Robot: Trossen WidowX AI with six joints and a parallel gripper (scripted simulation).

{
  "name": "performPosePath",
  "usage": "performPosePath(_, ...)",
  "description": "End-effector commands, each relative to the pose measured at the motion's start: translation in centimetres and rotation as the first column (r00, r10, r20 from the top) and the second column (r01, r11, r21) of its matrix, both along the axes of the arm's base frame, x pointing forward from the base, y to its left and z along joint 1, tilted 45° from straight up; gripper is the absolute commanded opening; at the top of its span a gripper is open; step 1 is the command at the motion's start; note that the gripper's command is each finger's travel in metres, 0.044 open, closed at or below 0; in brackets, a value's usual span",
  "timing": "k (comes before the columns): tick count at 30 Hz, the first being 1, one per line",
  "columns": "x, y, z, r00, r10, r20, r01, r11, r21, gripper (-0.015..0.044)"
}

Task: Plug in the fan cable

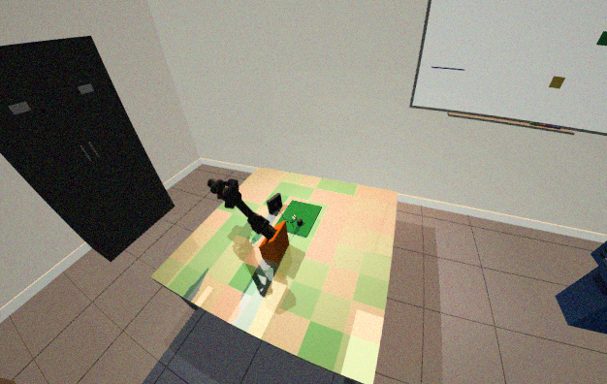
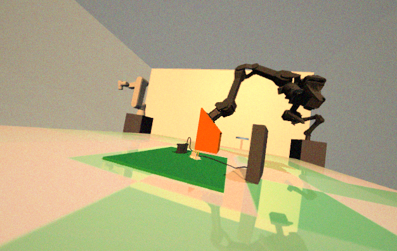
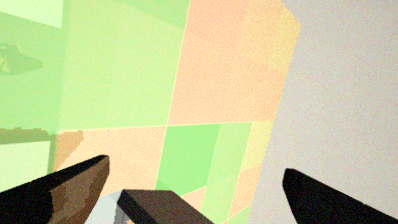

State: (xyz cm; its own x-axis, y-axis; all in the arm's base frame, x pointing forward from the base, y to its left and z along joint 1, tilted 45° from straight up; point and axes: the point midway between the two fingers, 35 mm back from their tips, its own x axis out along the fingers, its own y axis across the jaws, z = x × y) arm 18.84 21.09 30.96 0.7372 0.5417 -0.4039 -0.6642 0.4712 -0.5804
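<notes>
The end effector (image 2: pixel 295 122) (image 3: pixel 198 169), released with its fingers spread, was raised well apart from the green board (image 1: pixel 307 213) (image 2: pixel 165 166), over which the dark cable (image 2: pixel 217 159) ran beside a pale connector (image 2: pixel 195 158).

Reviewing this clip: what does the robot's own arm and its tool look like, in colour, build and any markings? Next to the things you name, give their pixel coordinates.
The arm (image 1: pixel 248 211) (image 2: pixel 238 83) is dark, near-black to brown, made of slim links with chunkier joints. Its tool (image 2: pixel 302 118) (image 3: pixel 198 169) has two dark fingers that taper to narrow ends; the wrist picture shows brown on one. I can't make out any markings or cables on either.
</notes>
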Motion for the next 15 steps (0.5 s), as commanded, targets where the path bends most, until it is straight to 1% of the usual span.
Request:
performPosePath(1, 4.7, -1.2, -5.6, 0.999, 0.046, -0.012, -0.048, 0.949, -0.311, 0.044)
performPosePath(4, 7.1, -3.0, -8.9, 0.996, 0.066, -0.067, -0.089, 0.895, -0.437, 0.044)
performPosePath(9, 9.8, -5.9, -13.8, 0.976, 0.146, -0.159, -0.212, 0.791, -0.574, 0.044)
performPosePath(12, 11.1, -8.6, -17.5, 0.943, 0.224, -0.245, -0.33, 0.704, -0.629, 0.044)
performPosePath(15, 11.7, -11.8, -21.3, 0.893, 0.31, -0.326, -0.45, 0.625, -0.638, 0.044)
